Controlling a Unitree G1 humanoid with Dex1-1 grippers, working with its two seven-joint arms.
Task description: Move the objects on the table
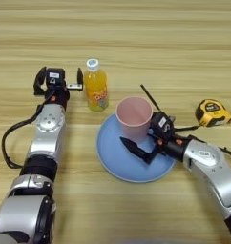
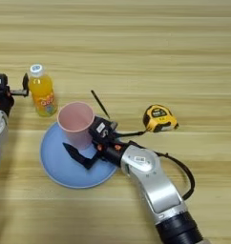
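Note:
An orange juice bottle [image 1: 96,86] with a white cap stands upright on the table [image 1: 136,28]. My left gripper [image 1: 61,72] is open just left of it, its right finger close beside the bottle and nothing between the fingers. A pink cup [image 1: 134,116] stands upright on the back part of a blue plate [image 1: 112,157]. My right gripper [image 1: 131,113] is open with its fingers spread on either side of the cup, one lying low on the plate in front, the other reaching past behind. A yellow-black tape measure [image 1: 213,112] lies to the right.
The tape measure's black strap [image 1: 186,127] trails left toward my right wrist. The right forearm [image 2: 151,176] crosses the table from the lower right. The left arm [image 1: 43,143] runs up the left side.

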